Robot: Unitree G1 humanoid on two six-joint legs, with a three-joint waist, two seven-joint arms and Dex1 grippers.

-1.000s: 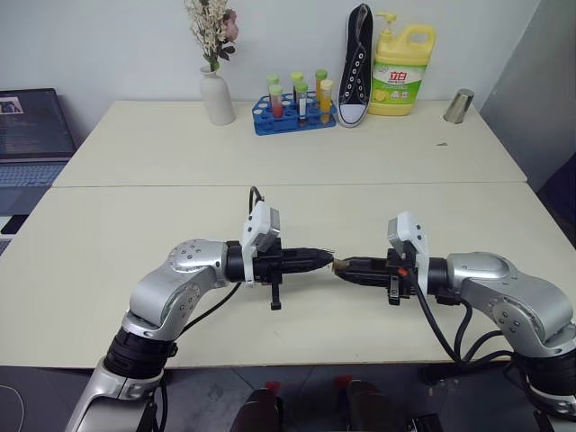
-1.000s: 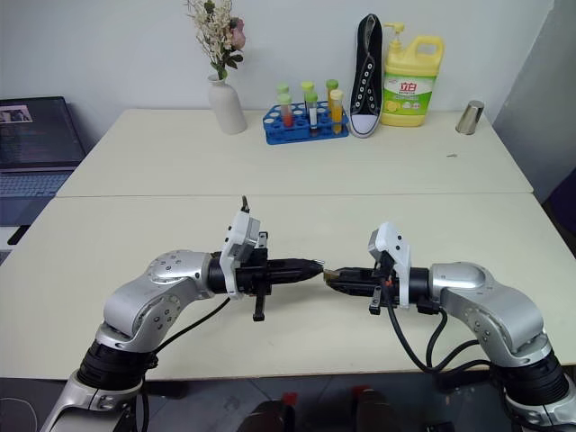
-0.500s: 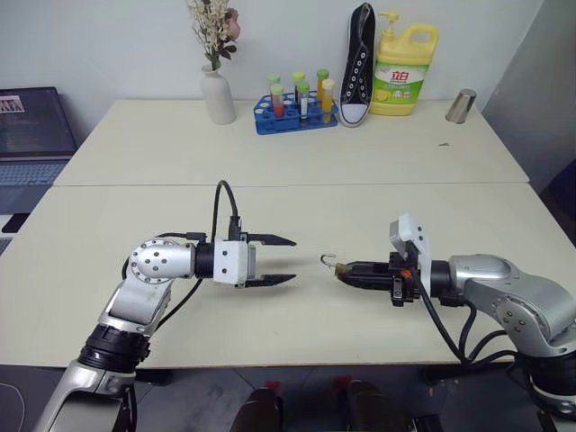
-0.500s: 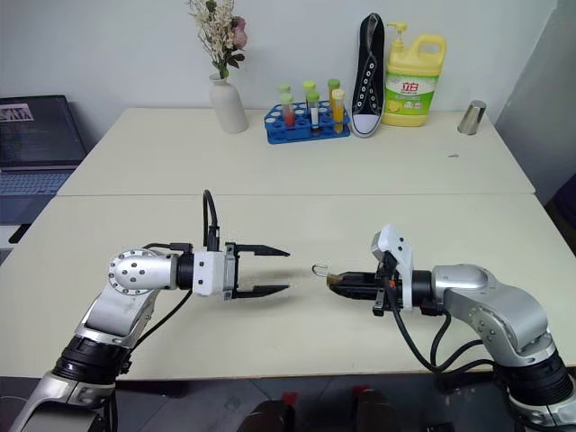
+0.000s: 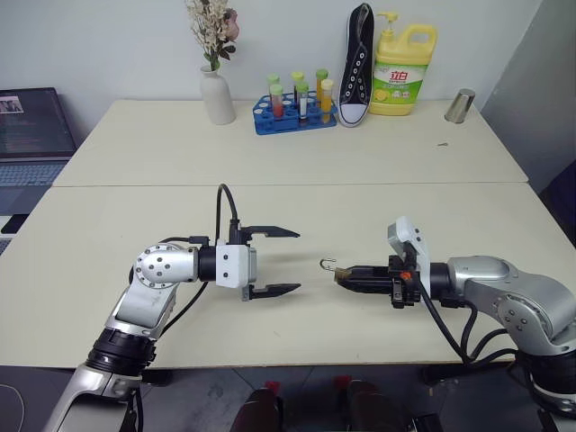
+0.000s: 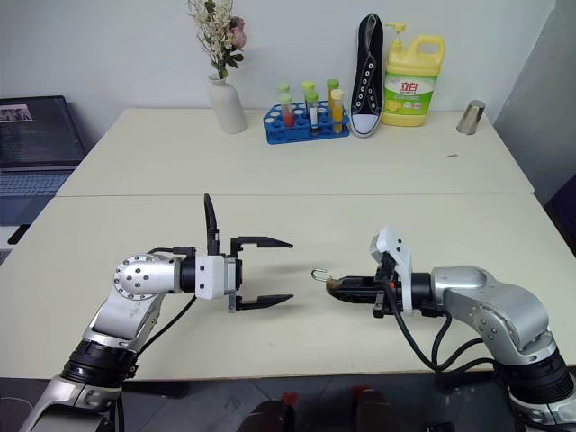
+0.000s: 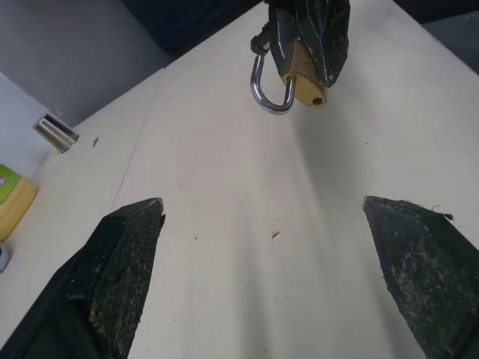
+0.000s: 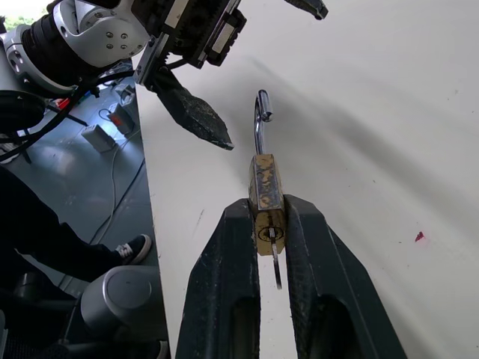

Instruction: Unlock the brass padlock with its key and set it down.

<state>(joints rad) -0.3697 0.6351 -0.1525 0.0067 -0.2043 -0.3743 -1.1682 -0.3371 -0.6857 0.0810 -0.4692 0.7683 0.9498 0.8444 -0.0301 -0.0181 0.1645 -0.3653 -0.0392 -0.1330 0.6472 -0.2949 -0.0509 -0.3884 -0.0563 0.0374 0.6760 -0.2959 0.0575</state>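
Yellow jug [image 5: 401,70], red logo unreadable

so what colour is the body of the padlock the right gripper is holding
Brass yellow-gold, with a silvery shackle; the padlock shows best in the right wrist view, pinched in the right gripper.

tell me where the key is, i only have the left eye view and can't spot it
observer: The key sits in the keyhole at the bottom of the brass padlock, between the fingers of the right end effector.
operator: is it unlocked
observer: In the left wrist view one leg of the shackle looks free of the body, so it seems open.
operator: left holding anything
observer: No, the left end effector is open, with nothing between its fingers.
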